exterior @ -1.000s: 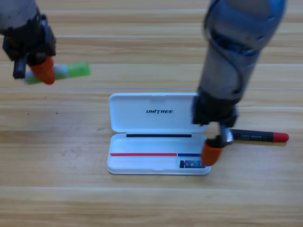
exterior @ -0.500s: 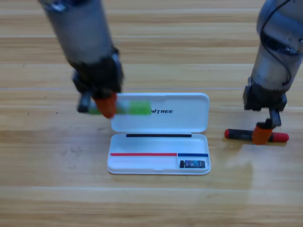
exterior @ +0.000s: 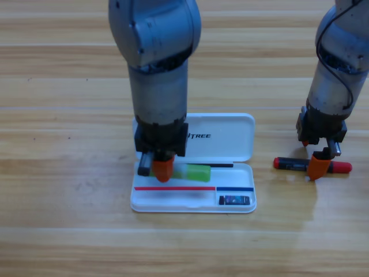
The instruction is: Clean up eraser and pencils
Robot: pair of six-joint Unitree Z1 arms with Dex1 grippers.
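The lime green pencil (exterior: 193,172) is lying with its long axis running left to right across the picture, its green end pointing right toward the middle of the open white case (exterior: 193,199), over the upper part of the tray just below the hinge; its other end is hidden under the left tool (exterior: 162,168), which is gripping it from above with an orange jaw showing in front. The black pencil (exterior: 294,164) with red ends is also lying left to right, on the wooden worktop (exterior: 69,231) just beside the case's right edge, 1 red tip pointing at the case and the other pointing away. The right tool (exterior: 319,165) is pointing down on this pencil near its right half, touching it; I cannot tell whether that tool is closed on it. The eraser (exterior: 234,200) is sitting in the small compartment at the tray's lower right corner, its longer side running left to right. The case lid is standing open behind the tray, partly covered by the left arm.
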